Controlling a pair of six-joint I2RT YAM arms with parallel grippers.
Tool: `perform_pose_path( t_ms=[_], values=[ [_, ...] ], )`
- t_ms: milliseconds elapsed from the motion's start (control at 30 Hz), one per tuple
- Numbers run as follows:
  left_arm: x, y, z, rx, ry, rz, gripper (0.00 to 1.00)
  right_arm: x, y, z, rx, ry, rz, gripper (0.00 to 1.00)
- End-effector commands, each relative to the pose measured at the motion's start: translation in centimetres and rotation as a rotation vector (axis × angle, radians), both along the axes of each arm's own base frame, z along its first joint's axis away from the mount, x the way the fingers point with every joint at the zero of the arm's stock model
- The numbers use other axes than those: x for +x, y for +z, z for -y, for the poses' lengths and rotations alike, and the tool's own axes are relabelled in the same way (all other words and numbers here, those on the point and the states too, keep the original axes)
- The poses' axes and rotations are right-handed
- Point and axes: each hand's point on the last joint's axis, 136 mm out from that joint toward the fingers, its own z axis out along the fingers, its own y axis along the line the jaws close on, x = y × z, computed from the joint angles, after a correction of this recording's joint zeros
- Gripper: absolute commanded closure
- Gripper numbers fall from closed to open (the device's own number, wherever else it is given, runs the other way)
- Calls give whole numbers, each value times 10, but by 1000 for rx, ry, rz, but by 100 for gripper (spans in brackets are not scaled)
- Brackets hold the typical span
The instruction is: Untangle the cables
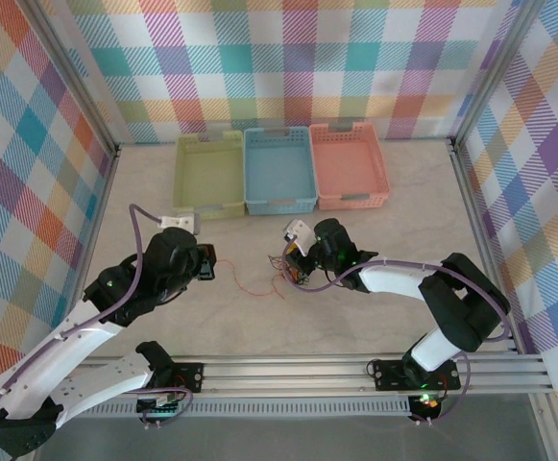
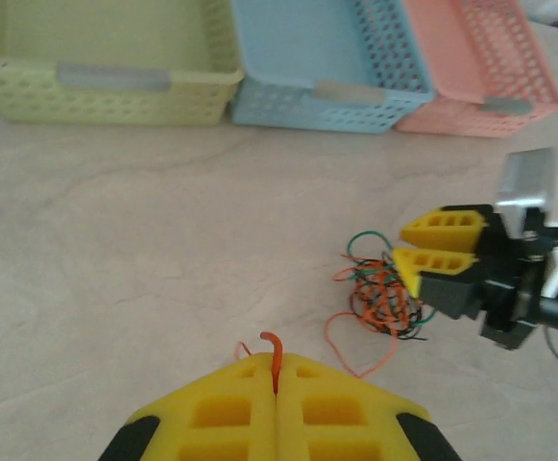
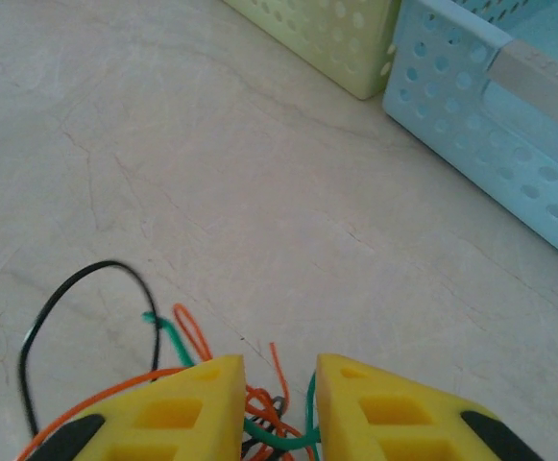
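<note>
Checking cables (image 1: 293,274): the knot sits around mid-worktop, short of the three baskets lined along the far edge, with the right pincer (image 1: 296,272) on top of it.

Top view gives the layout: one thin orange strand (image 1: 250,288) runs loose across the pale marbled worktop (image 1: 413,221) from the knot toward the left pincer (image 1: 211,264).

Left wrist view gives the clamp detail: left pincer (image 2: 277,365) is pressed together on an orange wire end (image 2: 275,346) that curls up out of the seam. The knot (image 2: 384,298) shows here as tight orange, green and black curls at the right pincer's (image 2: 399,252) tips.

Right wrist view gives the gap: right pincer (image 3: 277,370) is spread, with green and orange strands (image 3: 269,423) lying between the fingers, and a black loop (image 3: 77,288) arcs off on the flat beside them.

The fingers are yellow, blocky wedges with rectangular cut-outs. The baskets are perforated plastic: yellow-green (image 1: 179,178), blue (image 1: 279,204), pink (image 1: 353,200).
</note>
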Motion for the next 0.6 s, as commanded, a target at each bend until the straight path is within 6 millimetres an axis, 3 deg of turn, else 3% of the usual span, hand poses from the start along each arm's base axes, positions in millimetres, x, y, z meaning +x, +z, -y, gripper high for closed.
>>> perform_pose_path(
  t_ms=[0, 367, 500, 567],
  values=[
    [2, -6, -22, 11, 104, 5, 100, 6, 8, 2, 9, -35, 25, 76],
    [1, -16, -53, 91, 212, 5, 100, 8, 14, 5, 29, -52, 46, 86],
    [5, 5, -52, 57, 216, 47, 100, 9, 19, 8, 40, -69, 68, 87],
    [8, 24, -40, -4, 165, 82, 100, 8, 24, 9, 57, -69, 86, 82]
  ],
)
